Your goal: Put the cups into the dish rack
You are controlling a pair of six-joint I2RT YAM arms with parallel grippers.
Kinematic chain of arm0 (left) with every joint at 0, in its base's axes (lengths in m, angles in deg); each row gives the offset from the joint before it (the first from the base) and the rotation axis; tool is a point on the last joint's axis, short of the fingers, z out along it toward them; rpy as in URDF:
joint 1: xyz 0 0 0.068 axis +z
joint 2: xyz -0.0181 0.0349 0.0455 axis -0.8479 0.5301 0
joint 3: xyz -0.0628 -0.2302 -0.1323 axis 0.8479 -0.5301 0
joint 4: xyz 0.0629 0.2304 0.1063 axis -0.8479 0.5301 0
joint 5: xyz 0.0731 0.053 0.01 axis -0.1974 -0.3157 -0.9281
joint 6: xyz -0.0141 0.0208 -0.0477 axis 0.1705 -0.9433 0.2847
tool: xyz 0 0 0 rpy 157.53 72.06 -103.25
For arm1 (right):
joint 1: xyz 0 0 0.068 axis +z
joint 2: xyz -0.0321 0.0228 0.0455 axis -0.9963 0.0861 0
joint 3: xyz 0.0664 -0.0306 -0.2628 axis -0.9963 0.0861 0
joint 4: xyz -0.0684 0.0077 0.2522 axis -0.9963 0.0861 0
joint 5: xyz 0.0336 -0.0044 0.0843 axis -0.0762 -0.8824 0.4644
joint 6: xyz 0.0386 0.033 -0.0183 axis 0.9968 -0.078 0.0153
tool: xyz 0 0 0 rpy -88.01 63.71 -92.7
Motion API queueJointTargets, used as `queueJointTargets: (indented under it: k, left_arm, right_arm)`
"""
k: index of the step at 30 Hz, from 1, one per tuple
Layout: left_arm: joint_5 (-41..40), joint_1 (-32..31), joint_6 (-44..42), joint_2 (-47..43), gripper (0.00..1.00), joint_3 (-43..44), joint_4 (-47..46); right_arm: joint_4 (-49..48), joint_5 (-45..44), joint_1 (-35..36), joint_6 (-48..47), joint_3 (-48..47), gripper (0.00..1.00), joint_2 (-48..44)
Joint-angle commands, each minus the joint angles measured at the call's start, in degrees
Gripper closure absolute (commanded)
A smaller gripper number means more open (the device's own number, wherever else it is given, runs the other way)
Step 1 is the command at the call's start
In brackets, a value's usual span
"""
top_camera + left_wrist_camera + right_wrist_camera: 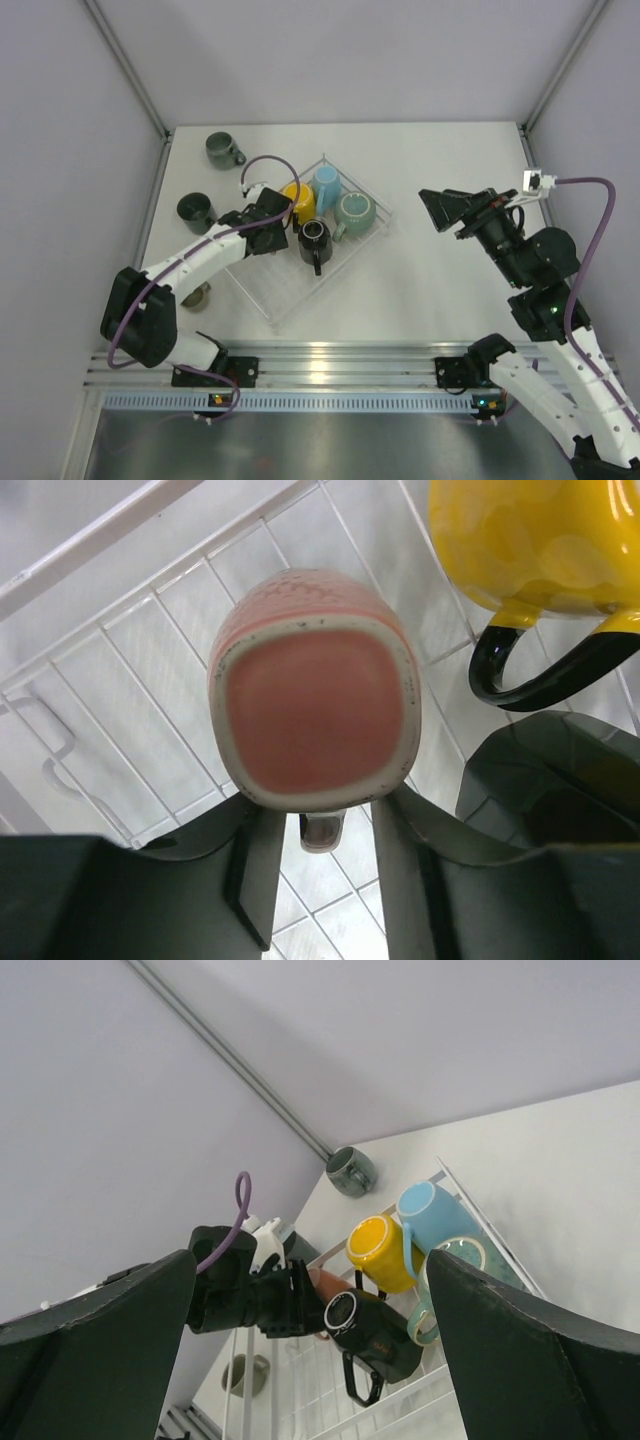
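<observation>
The clear dish rack (283,283) lies mid-table. In it are a yellow mug (297,197), a light blue mug (326,183), a teal-green mug (354,212) and a black mug (313,238). My left gripper (268,220) reaches into the rack's left part. In the left wrist view its jaws (325,815) stand apart on both sides of the handle of a salmon pink mug (315,690), with gaps showing; the mug's base faces the camera over the rack ribs (150,680). My right gripper (450,210) is open and empty, raised at the right.
A dark grey-green mug (222,150) stands at the back left, a dark mug (195,211) left of the rack, and a small olive mug (195,295) partly under my left arm. Grey walls enclose the table.
</observation>
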Motion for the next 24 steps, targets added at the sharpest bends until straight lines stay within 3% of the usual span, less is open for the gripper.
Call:
queueJointTargets:
  k: [1, 21, 24]
  left_arm:
    - [0.3, 0.1, 0.1, -2.9, 0.53, 3.0, -1.9]
    - [2.9, 0.1, -2.2, -11.9, 0.50, 14.8, 1.7]
    - [-2.1, 0.1, -3.4, -12.0, 0.48, 18.0, 2.8]
  right_arm:
    - [-0.4, -1.1, 0.2, -0.8, -3.6, 0.01, 0.3]
    - [5.1, -0.8, 0.2, -1.9, -8.8, 0.03, 5.9]
    - [5.2, -1.0, 0.2, -2.9, -9.6, 0.03, 6.7]
